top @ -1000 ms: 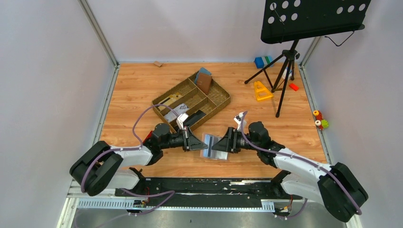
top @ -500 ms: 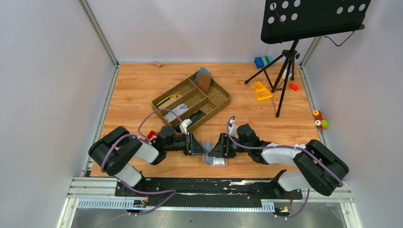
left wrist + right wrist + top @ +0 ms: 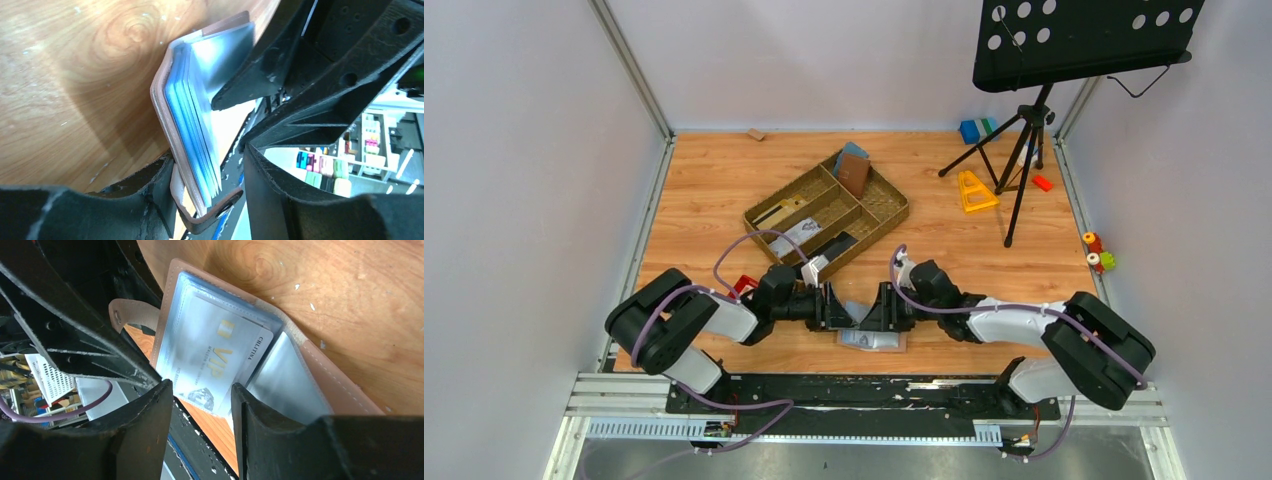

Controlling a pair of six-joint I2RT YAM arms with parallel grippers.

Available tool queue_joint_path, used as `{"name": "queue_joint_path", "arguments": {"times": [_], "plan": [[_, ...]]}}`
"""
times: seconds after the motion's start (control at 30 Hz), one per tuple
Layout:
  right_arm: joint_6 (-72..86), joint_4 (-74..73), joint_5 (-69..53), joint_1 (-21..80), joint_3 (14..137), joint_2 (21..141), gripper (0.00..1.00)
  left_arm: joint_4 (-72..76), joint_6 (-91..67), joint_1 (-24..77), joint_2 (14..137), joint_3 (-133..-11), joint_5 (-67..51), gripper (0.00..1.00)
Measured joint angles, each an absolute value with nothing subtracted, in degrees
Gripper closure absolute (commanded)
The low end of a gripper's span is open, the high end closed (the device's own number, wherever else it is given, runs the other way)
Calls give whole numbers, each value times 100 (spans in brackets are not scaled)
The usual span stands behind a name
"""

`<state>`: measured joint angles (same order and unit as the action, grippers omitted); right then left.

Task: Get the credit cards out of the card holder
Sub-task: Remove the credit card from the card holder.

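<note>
From the overhead camera I see both arms folded low over the bench [image 3: 704,190], wrists pointed at each other. The left tool [image 3: 836,308] and the right tool [image 3: 879,308] meet nose to nose near the front edge. The card holder [image 3: 872,340] lies open on the wood right under them, partly covered by both. The woven tray [image 3: 886,216] sits just behind, apart from the holder.

On the left wrist camera, the card holder [image 3: 161,105] stands on edge, tan cover toward the wood. Its stack of blue-edged cards [image 3: 192,135] fans off the cover. My left tool [image 3: 207,167] straddles the lower end of that stack. Its jaws are parted about halfway, with a gap showing beside the cards, and they are closing. One finger [image 3: 250,80] of the right tool presses on a clear sleeve higher up.

On the right wrist camera, the card holder [image 3: 330,385] is spread open on the wood, clear sleeves up. A silver VIP card [image 3: 215,350] sticks out of a sleeve toward me. Its end sits between the jaws of the right tool [image 3: 200,390], which stand partly apart. I cannot tell whether they pinch the card. The tan closing tab [image 3: 134,314] pokes out beside the left tool [image 3: 75,315].
</note>
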<state>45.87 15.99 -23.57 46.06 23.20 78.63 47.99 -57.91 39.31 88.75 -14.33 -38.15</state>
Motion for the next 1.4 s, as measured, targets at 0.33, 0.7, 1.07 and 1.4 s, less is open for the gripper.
{"name": "queue_joint_path", "arguments": {"times": [0.33,0.7,1.07,1.4], "plan": [[4493,1232,-2067,4635,2244,7083,58,3535,-5343,3929,8571,-1658,-3395,71],[4466,904,-1865,4635,2244,7196,68,3854,-5474,3929,8573,-1660,-3524,87],[4786,1573,-2270,4263,1643,7109,61,4834,-6014,3872,8705,-1461,-3752,100],[4912,1339,-2298,4178,1588,5647,25,6014,-7043,3638,8425,-1142,-3763,100]]}}
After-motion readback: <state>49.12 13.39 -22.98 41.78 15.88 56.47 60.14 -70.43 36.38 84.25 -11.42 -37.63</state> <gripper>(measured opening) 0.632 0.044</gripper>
